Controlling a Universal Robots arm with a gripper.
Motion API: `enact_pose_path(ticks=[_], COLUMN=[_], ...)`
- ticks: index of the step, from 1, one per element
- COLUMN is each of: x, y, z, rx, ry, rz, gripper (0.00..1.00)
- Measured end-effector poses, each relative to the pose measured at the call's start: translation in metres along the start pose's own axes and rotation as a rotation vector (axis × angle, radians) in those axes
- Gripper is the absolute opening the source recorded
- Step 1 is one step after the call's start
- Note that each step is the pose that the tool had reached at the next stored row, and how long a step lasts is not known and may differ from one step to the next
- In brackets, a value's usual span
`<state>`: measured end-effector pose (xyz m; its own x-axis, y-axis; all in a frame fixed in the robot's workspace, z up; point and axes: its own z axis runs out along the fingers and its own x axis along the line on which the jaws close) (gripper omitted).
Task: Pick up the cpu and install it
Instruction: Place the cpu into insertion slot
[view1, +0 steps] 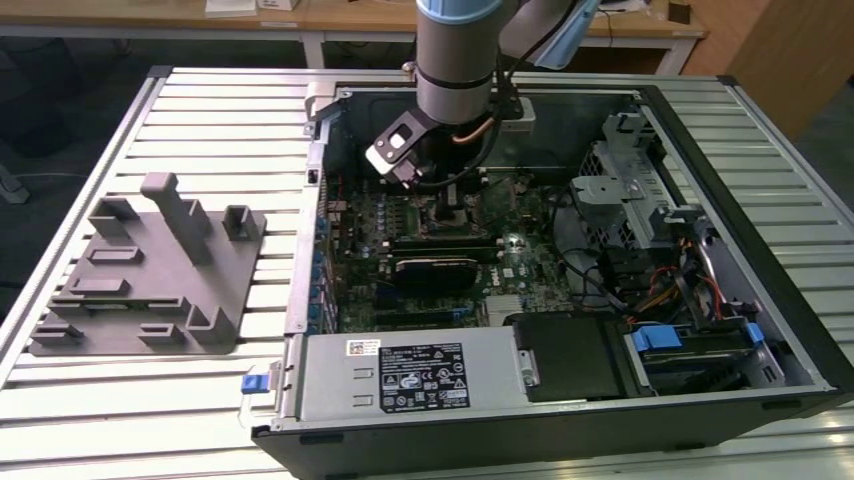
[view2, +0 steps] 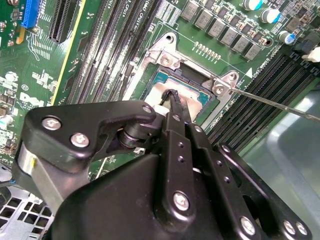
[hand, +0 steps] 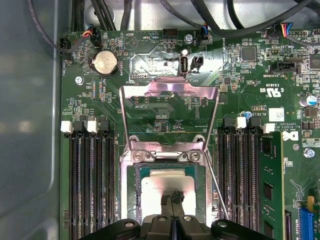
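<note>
Presently holding gripper (view2: 172, 100) tips pressed together, seemingly touching top of cpu (hand: 159, 186), lying within motherboard socket (hand: 129, 200), load plate (hand: 170, 86) swung open. Judged best: keep pressure light and vertical, confirm cpu flush, corners level, clear of lever (view2: 272, 103).

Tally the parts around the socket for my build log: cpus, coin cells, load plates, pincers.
cpu: 1
coin cell battery: 1
socket load plate: 1
pincer: 1
Total: 4

Room above the cpu (hand: 155, 190) is open, hemmed by the flipped-back load plate (hand: 165, 86), thin lever (hand: 216, 192) and memory slots (hand: 90, 180).
</note>
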<state>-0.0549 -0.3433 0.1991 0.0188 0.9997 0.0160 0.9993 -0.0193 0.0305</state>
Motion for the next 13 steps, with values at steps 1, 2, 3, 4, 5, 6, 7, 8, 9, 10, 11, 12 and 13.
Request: enact_pose_path(ticks=[1, 2, 3, 4, 5, 6, 7, 8, 9, 10, 11, 12, 13], x=[0.0000, 0.0000, 0.0000, 0.0000, 0.0000, 0.0000, 0.0001, 0.0001, 0.0000, 0.0001, 0.0001, 0.0001, 0.0000], y=[0.0000, 0.0000, 0.0000, 0.0000, 0.0000, -0.0001, -0.0002, -0.0002, -0.0002, -0.0002, -0.0002, -0.0005, -0.0014], z=[0.0002, 0.0004, 0.0005, 0.0007, 0.0008, 0.0009, 0.0009, 0.0009, 0.0009, 0.0009, 0.0009, 0.0009, 0.0009], rx=[0.0001, 0.0001, 0.0001, -0.0001, -0.0002, -0.0004, -0.0005, -0.0005, -0.0005, -0.0005, -0.0005, -0.0007, -0.0007], ry=[-0.0001, -0.0003, -0.0004, -0.0004, -0.0004, -0.0002, -0.0003, -0.0003, -0.0003, -0.0003, -0.0003, -0.0001, 0.0007], rz=[0.000, 0.001, 0.004, 0.009, 0.013, 0.016, 0.018, 0.019, 0.019, 0.019, 0.019, 0.019, 0.019], gripper=[0.11, 0.11, 0.11, 0.11, 0.11, 0.11, 0.11, 0.11, 0.11, 0.11, 0.11, 0.11, 0.11])
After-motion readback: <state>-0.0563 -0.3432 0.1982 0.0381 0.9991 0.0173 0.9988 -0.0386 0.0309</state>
